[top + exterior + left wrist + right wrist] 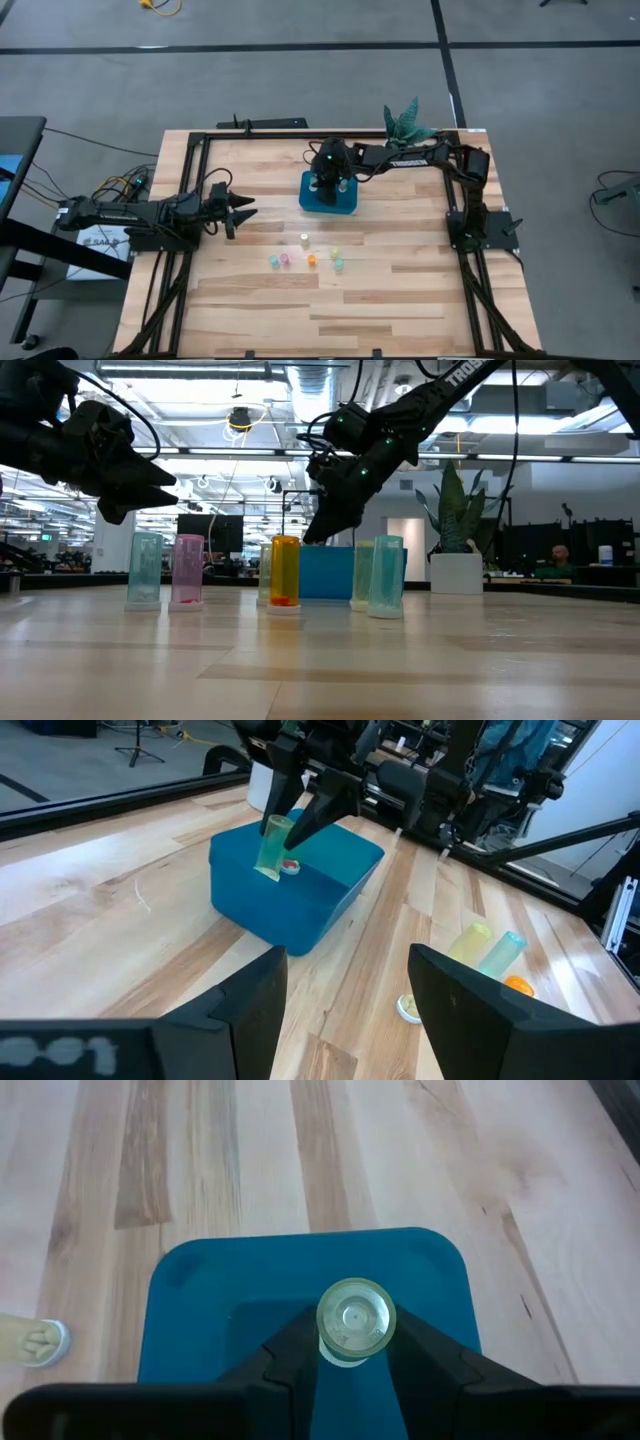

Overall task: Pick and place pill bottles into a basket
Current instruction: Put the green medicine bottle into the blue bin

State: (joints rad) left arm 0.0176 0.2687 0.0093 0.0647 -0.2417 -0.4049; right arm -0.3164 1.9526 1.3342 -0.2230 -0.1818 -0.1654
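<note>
Right gripper (345, 1342) is clamped on a clear pale-green bottle (355, 1318), round cap, held over the smooth teal basket (200, 1300) with rounded corners. Six more little bottles (310, 259) stand on the striped wood table (400, 300). Left gripper (243, 211) hangs open, well left.

Six pill bottles (310, 258) stand on the table (400, 300) just before the basket (345, 207).
</note>
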